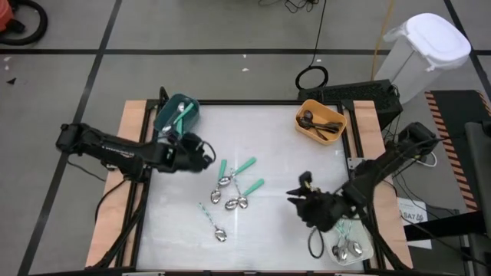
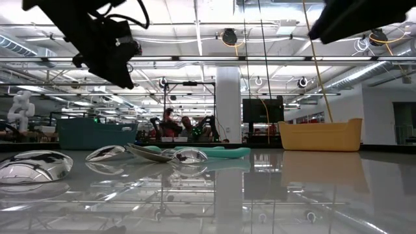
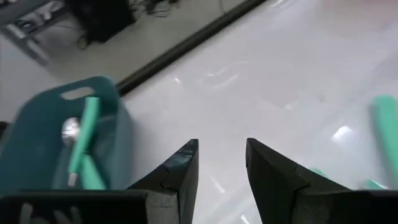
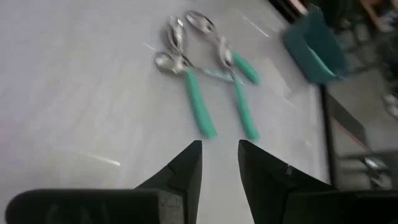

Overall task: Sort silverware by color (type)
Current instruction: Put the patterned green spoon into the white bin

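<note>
Several spoons (image 1: 232,192) lie loose in the middle of the table, some with teal-green handles (image 4: 200,107), some with shiny bowls (image 2: 170,155). My left gripper (image 1: 209,156) hangs open above the table between the teal bin (image 1: 178,113) and the spoons, with nothing between its fingers (image 3: 221,146). My right gripper (image 1: 294,198) is also open and stands to the right of the spoons, pointing toward them (image 4: 219,146). A teal-handled spoon (image 3: 81,146) lies in the teal bin (image 3: 37,143).
An orange bin (image 1: 321,120) with dark utensils stands at the far right. A pale tray (image 1: 349,249) with silver spoons sits at the near right corner, partly under my right arm. A white lidded container (image 1: 426,50) stands on the floor beyond the table.
</note>
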`<action>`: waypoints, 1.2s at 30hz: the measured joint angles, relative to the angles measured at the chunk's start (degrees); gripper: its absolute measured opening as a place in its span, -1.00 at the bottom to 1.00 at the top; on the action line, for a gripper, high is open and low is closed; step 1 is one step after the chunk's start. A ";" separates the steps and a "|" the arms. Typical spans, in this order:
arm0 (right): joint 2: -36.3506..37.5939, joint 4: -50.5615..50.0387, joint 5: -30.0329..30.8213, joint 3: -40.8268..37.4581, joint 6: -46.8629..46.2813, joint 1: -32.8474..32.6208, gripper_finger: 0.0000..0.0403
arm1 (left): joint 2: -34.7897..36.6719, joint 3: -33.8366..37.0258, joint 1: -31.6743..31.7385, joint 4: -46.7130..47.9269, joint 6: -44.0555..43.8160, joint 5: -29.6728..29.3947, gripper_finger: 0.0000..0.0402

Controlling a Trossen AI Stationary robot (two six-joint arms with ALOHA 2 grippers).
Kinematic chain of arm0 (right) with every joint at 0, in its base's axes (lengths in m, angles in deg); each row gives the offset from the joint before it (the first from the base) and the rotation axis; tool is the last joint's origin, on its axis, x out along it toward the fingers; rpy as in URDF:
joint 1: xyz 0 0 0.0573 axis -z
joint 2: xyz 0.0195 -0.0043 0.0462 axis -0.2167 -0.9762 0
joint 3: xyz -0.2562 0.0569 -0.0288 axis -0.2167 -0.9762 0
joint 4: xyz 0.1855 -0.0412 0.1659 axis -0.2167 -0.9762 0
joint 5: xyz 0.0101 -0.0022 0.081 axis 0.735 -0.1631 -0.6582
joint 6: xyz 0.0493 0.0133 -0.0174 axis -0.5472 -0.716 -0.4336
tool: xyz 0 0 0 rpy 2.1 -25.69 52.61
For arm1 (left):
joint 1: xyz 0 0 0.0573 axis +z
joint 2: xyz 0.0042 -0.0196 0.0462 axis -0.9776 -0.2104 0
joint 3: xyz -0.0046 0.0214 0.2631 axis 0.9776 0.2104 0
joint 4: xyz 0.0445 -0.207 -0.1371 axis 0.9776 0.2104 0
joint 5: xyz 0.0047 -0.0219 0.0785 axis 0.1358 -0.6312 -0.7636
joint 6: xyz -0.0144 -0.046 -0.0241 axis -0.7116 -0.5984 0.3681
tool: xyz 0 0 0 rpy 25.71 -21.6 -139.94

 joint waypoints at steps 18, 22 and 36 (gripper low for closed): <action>-4.93 26.58 -32.89 -4.15 14.08 19.15 -0.51 | -16.21 0.02 -14.74 -12.14 -4.61 -0.60 -0.33; -7.84 27.66 -33.75 -4.15 13.91 19.05 -0.51 | -17.53 0.04 -17.42 -12.95 2.01 5.89 -0.33; -9.31 28.22 -33.84 -4.15 8.28 13.23 -0.51 | -17.32 -3.76 -25.54 -11.85 20.75 32.04 -0.34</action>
